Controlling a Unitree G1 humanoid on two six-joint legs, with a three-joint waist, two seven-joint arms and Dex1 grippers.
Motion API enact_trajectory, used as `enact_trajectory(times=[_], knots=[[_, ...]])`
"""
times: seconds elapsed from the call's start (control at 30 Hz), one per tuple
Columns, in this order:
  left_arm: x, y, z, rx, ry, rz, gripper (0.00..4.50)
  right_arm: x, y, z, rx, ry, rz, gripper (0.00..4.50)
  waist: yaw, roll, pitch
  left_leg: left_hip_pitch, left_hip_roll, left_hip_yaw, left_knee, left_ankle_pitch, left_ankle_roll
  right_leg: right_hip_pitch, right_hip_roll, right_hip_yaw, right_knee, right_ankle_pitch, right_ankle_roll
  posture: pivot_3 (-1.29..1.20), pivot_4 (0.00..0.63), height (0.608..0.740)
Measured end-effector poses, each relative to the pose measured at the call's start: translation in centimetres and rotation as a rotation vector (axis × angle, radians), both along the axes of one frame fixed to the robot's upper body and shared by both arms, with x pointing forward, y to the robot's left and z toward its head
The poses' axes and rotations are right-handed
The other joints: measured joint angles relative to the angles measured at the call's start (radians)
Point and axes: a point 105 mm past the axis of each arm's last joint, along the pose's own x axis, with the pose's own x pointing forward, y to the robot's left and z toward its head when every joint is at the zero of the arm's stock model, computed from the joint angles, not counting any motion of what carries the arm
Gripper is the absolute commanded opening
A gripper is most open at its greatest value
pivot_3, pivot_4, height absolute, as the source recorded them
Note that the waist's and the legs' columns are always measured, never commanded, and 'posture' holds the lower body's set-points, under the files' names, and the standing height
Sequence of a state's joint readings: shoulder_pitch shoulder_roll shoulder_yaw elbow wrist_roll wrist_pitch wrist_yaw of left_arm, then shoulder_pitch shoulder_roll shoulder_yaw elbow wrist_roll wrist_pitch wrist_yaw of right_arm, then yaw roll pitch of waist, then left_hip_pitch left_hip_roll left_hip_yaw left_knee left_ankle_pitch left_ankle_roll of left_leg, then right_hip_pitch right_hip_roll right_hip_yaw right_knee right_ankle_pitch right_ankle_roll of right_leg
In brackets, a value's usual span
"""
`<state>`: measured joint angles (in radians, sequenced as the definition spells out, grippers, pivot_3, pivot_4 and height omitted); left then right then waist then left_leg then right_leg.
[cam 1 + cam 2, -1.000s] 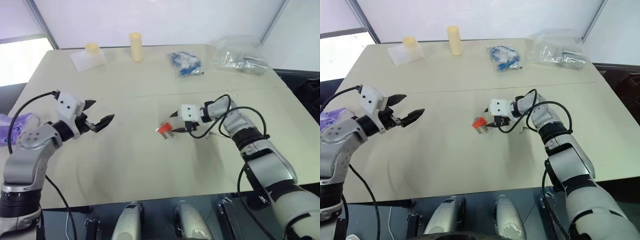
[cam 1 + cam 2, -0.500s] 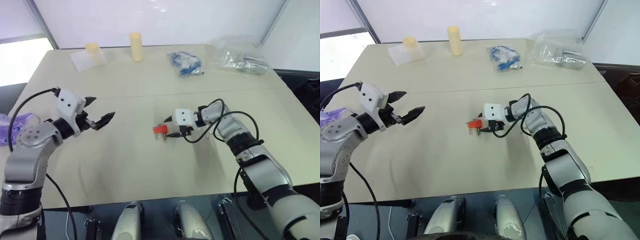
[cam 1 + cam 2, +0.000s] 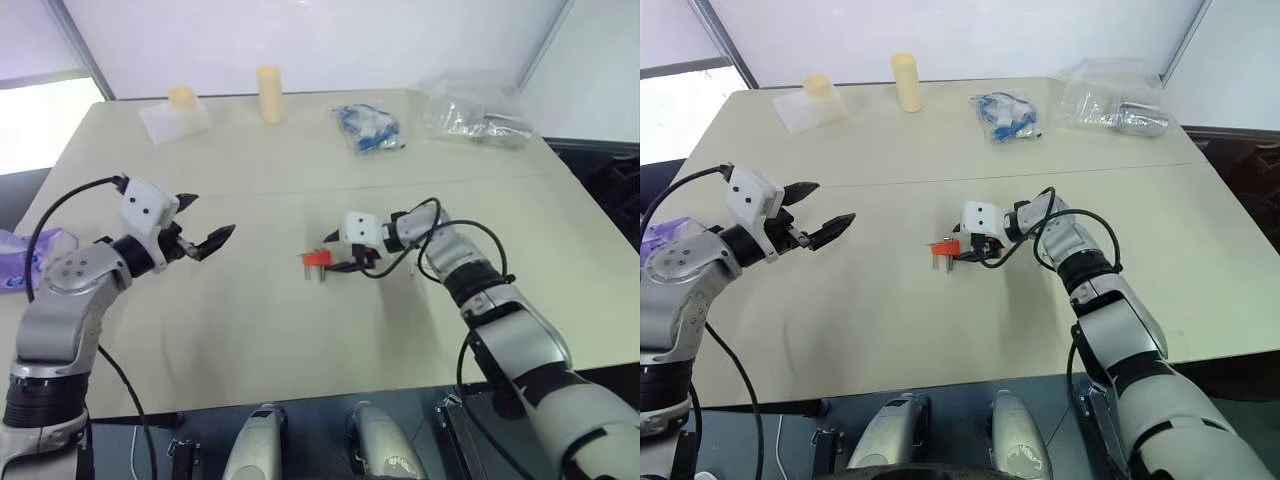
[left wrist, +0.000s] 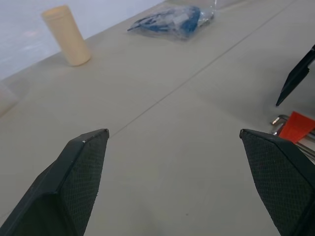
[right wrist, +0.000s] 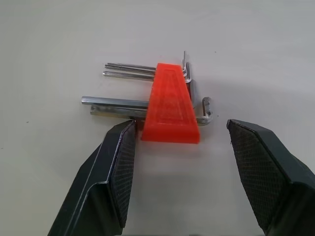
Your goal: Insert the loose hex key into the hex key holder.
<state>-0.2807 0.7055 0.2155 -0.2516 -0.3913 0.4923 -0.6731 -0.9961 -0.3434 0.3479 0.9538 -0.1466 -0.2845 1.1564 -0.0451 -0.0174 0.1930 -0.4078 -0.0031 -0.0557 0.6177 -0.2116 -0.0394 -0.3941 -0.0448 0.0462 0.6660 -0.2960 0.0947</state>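
At the left, the left gripper (image 3: 200,240) hovers above the beige table (image 3: 250,330), its two black fingers spread wide and holding nothing, as it did a second ago. A purple-and-white pouch (image 3: 20,255) lies at the table's left edge beside that arm.

Along the far edge, left to right, sit a flat clear packet (image 3: 175,115), a cream cylinder (image 3: 269,93), a blue-and-clear bag (image 3: 367,127) and a larger clear bag (image 3: 478,112).

Near the middle lies the hex key holder (image 5: 171,104), a red wedge with silver keys sticking out both sides. It has slid a little to the left over the last second, with the right gripper (image 5: 182,162) following it. That gripper is now just right of the holder, fingers parted, one on either side of the red block and not yet closed on it.

The loose hex key lies on the table to the right of the holder, under the right arm, so the insertion is not yet done.
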Motion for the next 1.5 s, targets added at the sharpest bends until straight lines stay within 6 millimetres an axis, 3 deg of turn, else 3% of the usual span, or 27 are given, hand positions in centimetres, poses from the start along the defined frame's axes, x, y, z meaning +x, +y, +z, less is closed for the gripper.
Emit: enact_trajectory(times=[0.2, 0.3, 0.37, 0.4, 0.77, 0.97, 1.13, 1.23, 1.37, 1.5], knots=[[0.1, 0.1, 0.0, 0.007, -0.007, 0.010, 4.48, 0.3, 0.0, -0.2, 0.002, 0.014, -0.012, 3.02, 0.000, 0.000, 0.000, 0.001, 0.000, 0.000, 0.000, 0.000, 0.000, 0.001, 0.000, 0.000, 0.000, 0.000, 0.000, 0.00, 0.150, 0.740], [0.1, 0.2, 0.1, 0.007, -0.010, 0.015, 4.50, 0.2, -0.2, -0.4, -0.003, 0.019, -0.011, 2.15, 0.000, 0.000, -0.001, 0.002, 0.000, -0.001, 0.000, 0.000, 0.000, 0.003, 0.000, 0.000, 0.000, 0.000, 0.000, 0.00, 0.150, 0.740], [0.1, 0.2, 0.1, 0.007, -0.012, 0.020, 4.50, 0.2, -0.2, -0.5, -0.004, 0.021, -0.007, 1.20, 0.001, 0.000, -0.001, 0.002, 0.000, -0.001, 0.000, 0.000, -0.001, 0.003, 0.000, 0.000, 0.000, 0.000, 0.000, 0.00, 0.150, 0.740], [0.1, 0.2, 0.1, 0.007, -0.014, 0.022, 4.50, 0.2, -0.2, -0.5, -0.005, 0.021, -0.007, 1.07, 0.001, 0.000, -0.001, 0.003, 0.000, -0.001, 0.000, 0.000, -0.001, 0.004, 0.000, 0.000, 0.000, 0.000, 0.000, 0.00, 0.150, 0.740], [0.5, 0.3, 0.6, 0.011, -0.041, 0.027, 4.50, 0.2, -0.1, -0.3, -0.005, -0.056, 0.009, 1.07, 0.001, 0.000, -0.001, 0.003, 0.000, -0.001, 0.000, 0.001, -0.001, 0.003, 0.000, 0.000, 0.000, 0.000, 0.000, 0.00, 0.150, 0.740], [1.2, -0.5, 0.8, -0.027, -0.039, -0.010, 4.50, 1.2, -1.6, 1.8, -0.006, -0.389, -0.069, 1.07, 0.007, 0.000, 0.000, -0.001, -0.001, -0.001, 0.000, 0.001, -0.001, 0.000, -0.001, -0.001, 0.000, 0.000, 0.000, 0.00, 0.150, 0.740], [2.7, -2.0, -0.2, -0.184, 0.082, -0.109, 4.50, -0.3, -2.1, 5.6, 0.014, -0.823, -0.038, 1.07, 0.009, 0.000, 0.000, -0.003, -0.001, -0.001, -0.002, 0.001, -0.002, -0.003, 0.000, -0.001, 0.000, 0.000, 0.000, 0.00, 0.150, 0.740], [3.6, -3.5, 1.1, -0.288, 0.133, -0.211, 4.50, -2.4, -0.7, 8.0, 0.058, -1.052, 0.040, 1.07, 0.004, 0.000, 0.000, -0.003, -0.001, 0.000, -0.001, 0.001, -0.002, -0.003, 0.001, 0.000, 0.000, 0.000, 0.000, 0.00, 0.150, 0.740], [4.1, -5.3, 3.3, -0.370, 0.174, -0.337, 4.50, -3.8, 0.5, 9.8, 0.092, -1.219, 0.076, 1.07, 0.001, 0.000, 0.000, -0.003, -0.001, 0.000, -0.001, 0.002, -0.002, -0.003, 0.002, 0.000, 0.001, 0.000, 0.000, 0.00, 0.150, 0.740], [3.2, -7.5, 4.3, -0.389, 0.278, -0.526, 4.50, -4.4, 1.1, 11.0, 0.116, -1.319, 0.084, 1.07, 0.002, 0.000, 0.000, -0.003, -0.002, 0.000, -0.001, 0.002, -0.002, -0.003, 0.002, 0.000, 0.000, 0.000, 0.000, 0.00, 0.150, 0.740]])
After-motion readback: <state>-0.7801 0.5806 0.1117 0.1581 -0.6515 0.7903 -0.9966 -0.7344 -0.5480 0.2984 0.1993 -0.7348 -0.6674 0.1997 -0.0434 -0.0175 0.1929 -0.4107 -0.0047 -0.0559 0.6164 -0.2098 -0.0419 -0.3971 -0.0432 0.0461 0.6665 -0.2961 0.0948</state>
